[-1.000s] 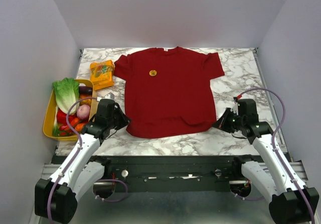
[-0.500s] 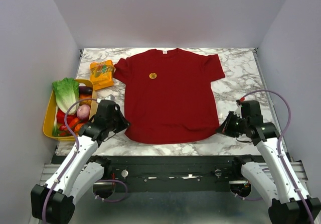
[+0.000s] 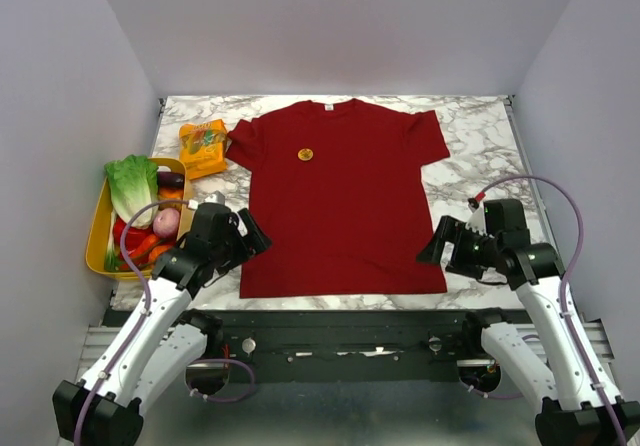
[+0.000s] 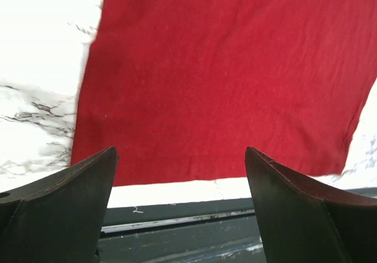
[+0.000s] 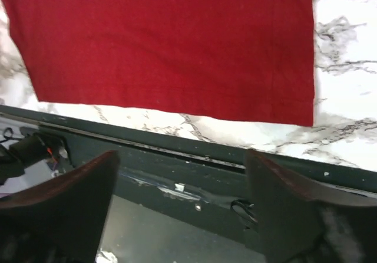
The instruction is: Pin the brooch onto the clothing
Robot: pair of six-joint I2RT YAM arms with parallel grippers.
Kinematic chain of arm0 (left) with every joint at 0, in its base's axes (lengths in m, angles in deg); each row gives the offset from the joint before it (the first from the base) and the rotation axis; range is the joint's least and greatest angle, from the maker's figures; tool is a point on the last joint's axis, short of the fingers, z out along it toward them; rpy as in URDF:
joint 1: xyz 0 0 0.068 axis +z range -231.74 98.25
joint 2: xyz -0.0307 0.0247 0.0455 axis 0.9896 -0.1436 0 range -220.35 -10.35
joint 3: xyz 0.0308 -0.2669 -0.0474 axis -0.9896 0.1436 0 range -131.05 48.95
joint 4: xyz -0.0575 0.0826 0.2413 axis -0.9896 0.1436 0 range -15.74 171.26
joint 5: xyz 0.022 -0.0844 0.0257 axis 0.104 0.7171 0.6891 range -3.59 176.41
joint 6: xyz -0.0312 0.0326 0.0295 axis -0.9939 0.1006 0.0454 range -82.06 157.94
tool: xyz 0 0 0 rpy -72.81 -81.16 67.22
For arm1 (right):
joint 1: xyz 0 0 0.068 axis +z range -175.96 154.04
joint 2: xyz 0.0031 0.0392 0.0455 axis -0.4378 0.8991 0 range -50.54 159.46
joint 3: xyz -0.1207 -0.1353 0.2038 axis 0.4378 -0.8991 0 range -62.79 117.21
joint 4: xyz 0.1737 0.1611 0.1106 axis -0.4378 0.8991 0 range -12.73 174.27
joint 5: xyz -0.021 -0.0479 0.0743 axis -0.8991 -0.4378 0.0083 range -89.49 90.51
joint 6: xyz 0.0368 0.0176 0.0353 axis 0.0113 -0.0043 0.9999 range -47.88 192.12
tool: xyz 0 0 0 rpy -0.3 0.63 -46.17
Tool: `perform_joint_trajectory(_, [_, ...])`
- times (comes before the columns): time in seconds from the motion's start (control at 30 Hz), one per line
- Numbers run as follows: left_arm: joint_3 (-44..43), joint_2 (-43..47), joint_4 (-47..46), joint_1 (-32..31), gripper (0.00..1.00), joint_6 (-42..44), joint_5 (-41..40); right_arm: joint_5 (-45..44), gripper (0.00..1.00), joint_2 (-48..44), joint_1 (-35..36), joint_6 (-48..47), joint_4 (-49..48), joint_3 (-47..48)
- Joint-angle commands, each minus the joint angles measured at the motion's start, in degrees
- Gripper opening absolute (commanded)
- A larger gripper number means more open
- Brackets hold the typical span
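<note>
The dark red T-shirt (image 3: 340, 206) now lies flat on the marble counter (image 3: 480, 156), and its bottom hem runs in a straight line just beside the near edge. One second ago this hem was bunched and curved, with a fold near the right corner, and it lay farther from the edge. So the two arms have pulled the cloth toward themselves and made it smooth.

The left arm (image 3: 165, 301) is at the left hem corner and the right arm (image 3: 545, 306) is at the right hem corner. In both wrist views the jaws stand wide apart and hold nothing; the hem lies free on the counter beyond them. I judge that they have just let the shirt go.

The brooch (image 3: 306, 153), a small yellow-gold disc, sits on the chest of the shirt, below the collar and toward the left sleeve. It has moved with the cloth and keeps its place on it, which suggests it is fastened, but the pin itself is too small to see.

The orange snack packet (image 3: 203, 147) and the yellow tray (image 3: 97, 231) of vegetables have not moved. The task looks almost finished, with only the arms left to draw back
</note>
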Motion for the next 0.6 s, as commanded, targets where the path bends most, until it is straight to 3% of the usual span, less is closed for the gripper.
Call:
perform_joint_trajectory(0.0, [-4.27,-0.20,0.17,-0.23,0.99,1.42,-5.62,1.48,1.00,-1.66,-0.12,-2.30,-1.83,4.47])
perform_joint_trajectory(0.27, [-11.21,-7.32,-4.85,-0.23,0.99,5.81,-6.06,0.16,1.00,0.71,-0.12,-3.54,-7.55,5.79])
perform_joint_trajectory(0.57, [-11.40,-7.42,-7.31,-0.23,0.99,7.13,-5.19,-1.94,1.00,0.89,-0.04,-4.94,-9.93,6.84])
